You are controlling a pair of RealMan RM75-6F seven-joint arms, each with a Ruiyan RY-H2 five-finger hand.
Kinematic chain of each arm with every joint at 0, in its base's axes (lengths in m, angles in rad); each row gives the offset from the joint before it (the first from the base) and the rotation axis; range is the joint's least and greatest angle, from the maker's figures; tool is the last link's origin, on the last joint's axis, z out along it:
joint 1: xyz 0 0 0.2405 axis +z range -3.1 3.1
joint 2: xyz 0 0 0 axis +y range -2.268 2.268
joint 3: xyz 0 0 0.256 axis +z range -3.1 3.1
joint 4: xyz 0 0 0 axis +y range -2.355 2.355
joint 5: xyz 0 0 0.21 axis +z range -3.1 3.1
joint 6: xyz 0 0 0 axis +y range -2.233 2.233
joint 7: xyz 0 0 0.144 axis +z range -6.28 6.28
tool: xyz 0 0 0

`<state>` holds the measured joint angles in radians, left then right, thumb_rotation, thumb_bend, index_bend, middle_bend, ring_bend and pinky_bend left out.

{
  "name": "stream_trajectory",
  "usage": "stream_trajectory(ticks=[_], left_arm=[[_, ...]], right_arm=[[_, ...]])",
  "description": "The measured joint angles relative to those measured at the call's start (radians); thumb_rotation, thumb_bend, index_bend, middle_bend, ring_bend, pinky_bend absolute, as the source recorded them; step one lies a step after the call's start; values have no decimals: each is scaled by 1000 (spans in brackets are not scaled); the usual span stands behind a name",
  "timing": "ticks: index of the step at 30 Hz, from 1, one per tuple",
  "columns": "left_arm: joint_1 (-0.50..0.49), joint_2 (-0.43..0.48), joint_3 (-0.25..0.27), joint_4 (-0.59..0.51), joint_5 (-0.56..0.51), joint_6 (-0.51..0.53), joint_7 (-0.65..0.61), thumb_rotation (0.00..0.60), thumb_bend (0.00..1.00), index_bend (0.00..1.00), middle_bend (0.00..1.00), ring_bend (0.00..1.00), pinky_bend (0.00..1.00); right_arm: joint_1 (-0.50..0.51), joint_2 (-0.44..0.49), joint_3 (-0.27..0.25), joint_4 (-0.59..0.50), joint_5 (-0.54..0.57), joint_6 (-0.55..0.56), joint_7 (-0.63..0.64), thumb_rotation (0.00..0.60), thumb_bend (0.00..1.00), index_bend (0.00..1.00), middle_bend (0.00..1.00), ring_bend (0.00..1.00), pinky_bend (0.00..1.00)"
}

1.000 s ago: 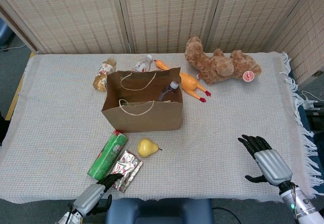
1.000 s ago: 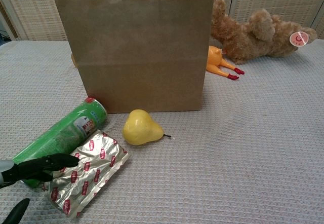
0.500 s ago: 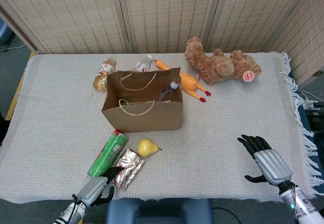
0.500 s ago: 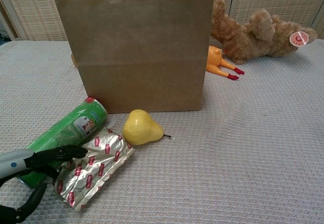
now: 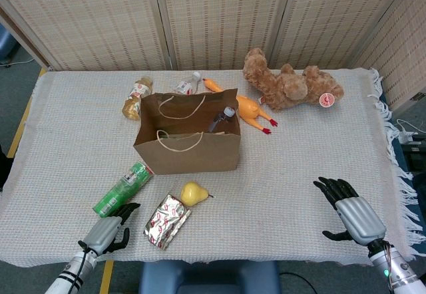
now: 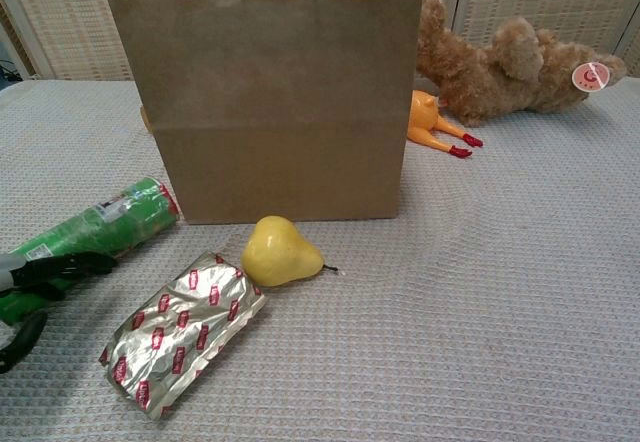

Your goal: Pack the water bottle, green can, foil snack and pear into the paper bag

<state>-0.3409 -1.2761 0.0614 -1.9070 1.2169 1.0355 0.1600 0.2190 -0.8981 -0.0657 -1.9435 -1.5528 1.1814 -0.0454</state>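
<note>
The brown paper bag (image 5: 188,149) (image 6: 270,102) stands open at mid-table. A water bottle (image 5: 222,118) leans inside it, cap up. The green can (image 5: 122,187) (image 6: 98,230) lies on its side left of the bag. My left hand (image 5: 106,231) (image 6: 42,270) is at its near end, fingers resting across the can and thumb apart below; it is not closed around it. The foil snack (image 5: 168,221) (image 6: 186,330) lies flat in front of the bag, with the yellow pear (image 5: 193,193) (image 6: 281,252) beside it. My right hand (image 5: 353,213) hovers open at the front right, holding nothing.
A brown teddy bear (image 5: 289,84) (image 6: 510,62) and an orange rubber chicken (image 5: 246,110) (image 6: 432,122) lie behind and right of the bag. Two small bottles (image 5: 136,96) (image 5: 187,84) lie behind it. A blue seat (image 5: 210,277) sits at the table's front edge.
The green can has slid left and turned away from the foil snack. My left hand moved left with it, off the snack. The foil snack shifted slightly. The right hand stayed put.
</note>
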Motion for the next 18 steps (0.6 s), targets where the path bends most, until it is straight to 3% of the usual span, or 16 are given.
stream_trajectory(ticks=[11, 15, 18], left_arm=[[6, 54, -29, 21, -48, 33, -13, 600, 731, 0, 0, 0, 127], [23, 47, -32, 20, -45, 85, 12, 600, 452, 0, 0, 0, 108], [43, 25, -38, 14, -39, 153, 44, 600, 391, 0, 0, 0, 62]], right_arm=[[-3, 0, -2, -3, -6, 4, -4, 600, 22, 0, 0, 0, 0], [-3, 0, -2, -3, -7, 4, -4, 600, 22, 0, 0, 0, 0], [-4, 1, -4, -4, -10, 5, -4, 600, 23, 0, 0, 0, 0]])
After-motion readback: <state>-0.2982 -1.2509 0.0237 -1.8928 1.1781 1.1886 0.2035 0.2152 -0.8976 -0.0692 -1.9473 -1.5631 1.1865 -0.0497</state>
